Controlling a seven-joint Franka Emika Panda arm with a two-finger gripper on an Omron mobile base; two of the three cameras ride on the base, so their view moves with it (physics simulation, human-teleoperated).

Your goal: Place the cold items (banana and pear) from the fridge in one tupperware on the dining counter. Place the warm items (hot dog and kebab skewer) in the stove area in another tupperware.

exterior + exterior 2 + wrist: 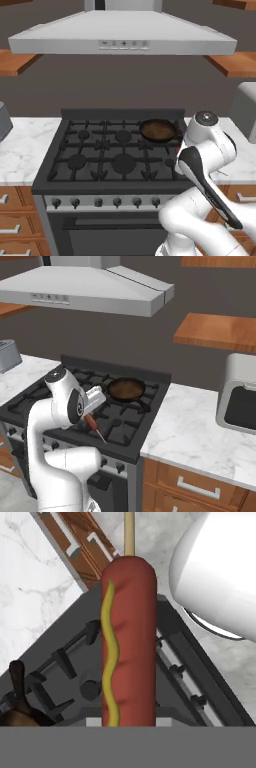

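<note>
The gripper is mostly buried behind the robot's own arm, so its fingertips are hard to make out, but it's clamped nearly shut on the hot dog. That's a red sausage on a stick with a yellow mustard squiggle, held above the front of the stove. A brown frying pan sits on the back right burner, range hood overhead.

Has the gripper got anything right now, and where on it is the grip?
Yes: the gripper is shut on the hot dog, a red sausage with a mustard line on a wooden stick. The grip is at the sausage end; the stick end points away, free.
</note>
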